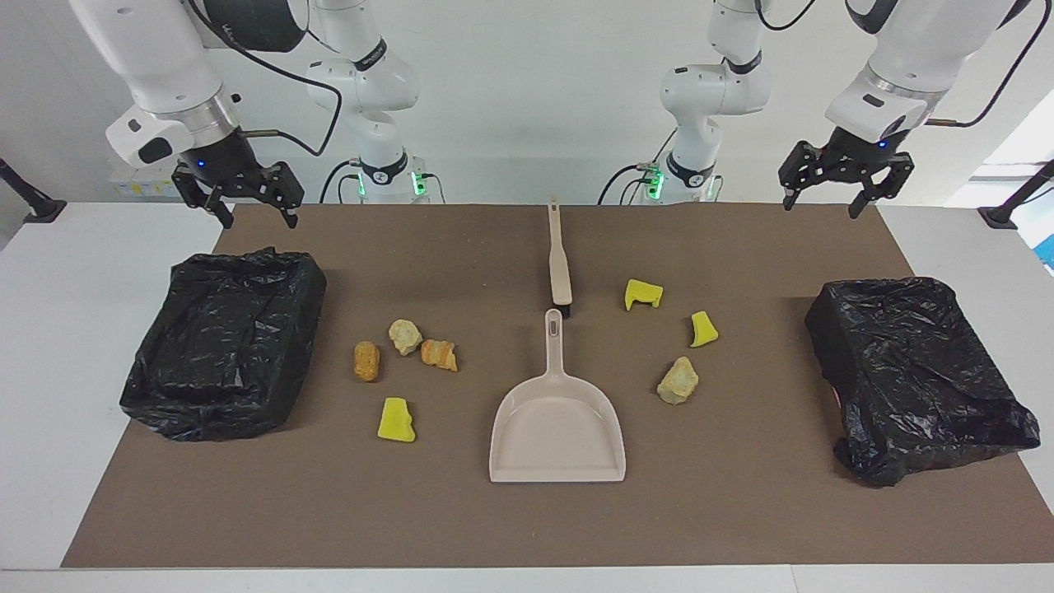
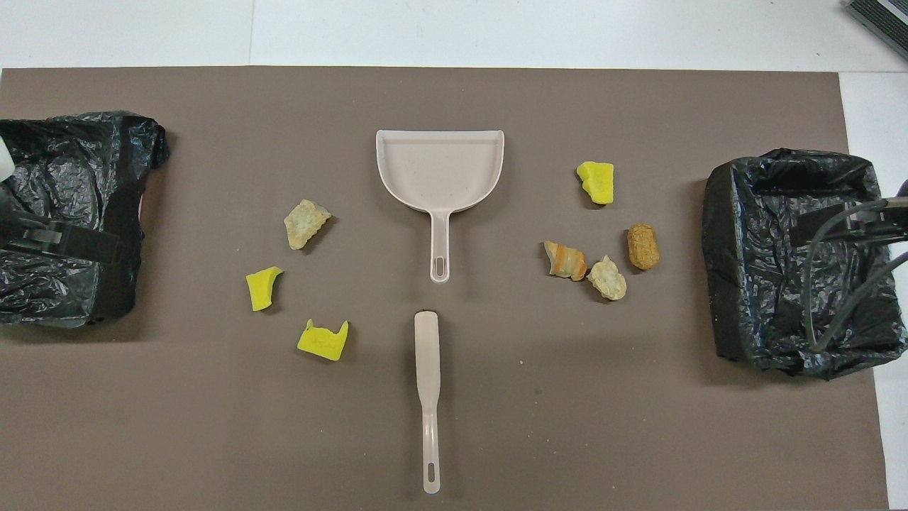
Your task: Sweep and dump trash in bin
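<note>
Counter (image 1: 49,346): white top, covered over most of its width by a brown mat (image 1: 527,511); white margins show at both ends and along the edge farthest from the robots.

Bins: two, lined with black bags. One (image 1: 226,342) at the right arm's end, one (image 1: 914,375) at the left arm's end, each on the mat's end edge.

Dustpan (image 1: 558,428): beige, mid-mat, handle pointing toward the robots.

Brush (image 1: 560,263): beige, in line with the dustpan handle, nearer to the robots, just apart from it.

Trash, seven lumps in two groups:
- Toward the right arm's end, four: an orange-brown lump (image 1: 366,361), a pale beige lump (image 1: 404,336), a striped tan lump (image 1: 439,354), a yellow foam chunk (image 1: 396,421).
- Toward the left arm's end, three: a notched yellow chunk (image 1: 642,294), a curved yellow chunk (image 1: 702,329), a beige rough lump (image 1: 678,381).

Open room: a broad bare strip of mat along the edge farthest from the robots; clear lanes between each group and its bin.

Right gripper (image 1: 251,210): raised over its bin, jaws spread wide, holding nothing.

Left gripper (image 1: 823,202): raised over the mat's edge near its bin, jaws spread wide, holding nothing.
</note>
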You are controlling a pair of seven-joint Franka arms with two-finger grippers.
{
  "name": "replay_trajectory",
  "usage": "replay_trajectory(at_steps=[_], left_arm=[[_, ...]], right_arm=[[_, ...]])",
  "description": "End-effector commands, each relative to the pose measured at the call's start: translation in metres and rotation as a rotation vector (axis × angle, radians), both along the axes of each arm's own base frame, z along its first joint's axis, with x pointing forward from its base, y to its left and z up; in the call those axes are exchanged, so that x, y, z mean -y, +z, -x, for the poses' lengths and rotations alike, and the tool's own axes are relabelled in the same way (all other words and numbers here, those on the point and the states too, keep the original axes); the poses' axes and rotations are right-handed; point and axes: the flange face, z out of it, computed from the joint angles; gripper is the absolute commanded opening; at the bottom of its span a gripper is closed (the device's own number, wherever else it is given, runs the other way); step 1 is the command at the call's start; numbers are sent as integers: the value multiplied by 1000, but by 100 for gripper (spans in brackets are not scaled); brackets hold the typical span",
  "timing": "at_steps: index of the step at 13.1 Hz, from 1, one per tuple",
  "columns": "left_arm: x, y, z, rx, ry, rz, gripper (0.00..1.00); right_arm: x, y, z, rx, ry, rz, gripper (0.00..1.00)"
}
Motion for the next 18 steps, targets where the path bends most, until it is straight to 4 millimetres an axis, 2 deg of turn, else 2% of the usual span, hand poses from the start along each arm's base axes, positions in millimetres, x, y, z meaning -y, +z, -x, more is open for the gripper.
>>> replay_trajectory(at_steps=[1,4,6,8,11,15,18], left_arm=[[25,5,8,-5,-49,9,100],[61,-3,31,-25,-113,6,100],[92,-13,53,-40,-77,2,100],[120,-25,65,-59,-46,-4,100],[166,-57,88,-88,-29,-22,100],[216,-104,134,-53,2,-11,100],[239,-134,155,-68,-23,-16,100]], right_arm=[[0,1,0,4,-20,2,100],[0,1,0,4,-20,2,100],[0,1,0,4,-20,2,100],[0,1,0,4,-20,2,100],[0,1,0,4,-20,3,100],[0,1,0,4,-20,3,100],[0,1,0,4,-17,3,100]])
